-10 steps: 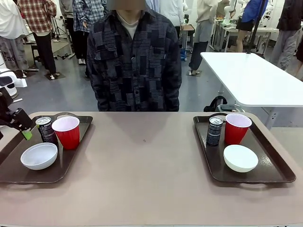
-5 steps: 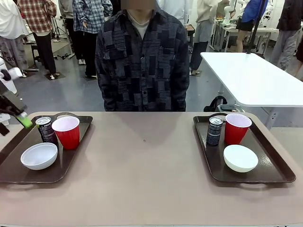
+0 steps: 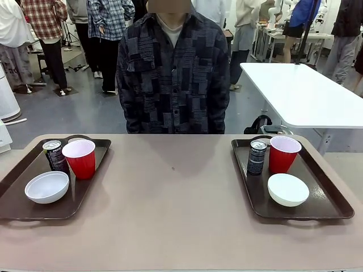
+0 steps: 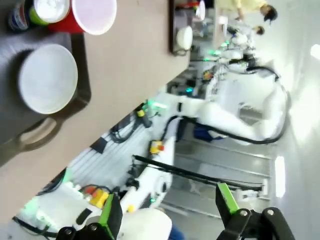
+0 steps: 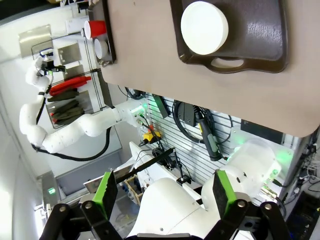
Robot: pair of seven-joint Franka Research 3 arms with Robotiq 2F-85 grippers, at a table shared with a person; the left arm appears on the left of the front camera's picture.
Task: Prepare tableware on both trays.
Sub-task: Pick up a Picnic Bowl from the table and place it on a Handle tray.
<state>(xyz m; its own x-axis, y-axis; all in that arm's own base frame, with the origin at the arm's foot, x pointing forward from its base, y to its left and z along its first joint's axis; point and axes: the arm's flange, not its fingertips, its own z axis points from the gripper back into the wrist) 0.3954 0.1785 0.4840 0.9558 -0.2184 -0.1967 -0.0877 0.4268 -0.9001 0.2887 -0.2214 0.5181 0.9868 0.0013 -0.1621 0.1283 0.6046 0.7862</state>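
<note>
Cans' [image 3: 55, 155] label print too small

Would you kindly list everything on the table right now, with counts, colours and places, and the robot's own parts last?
Trays: two, dark brown, left tray and right tray at the table's ends.
Cups: two, red, left cup and right cup, one per tray, far side.
Cans: two, dark, left can and right can, each left of its cup.
Bowls: two, white, left bowl and right bowl, near side.
Table: one, tan.
Person: one, patterned shirt, far side.
Left hand: open.
Right hand: open.
</note>
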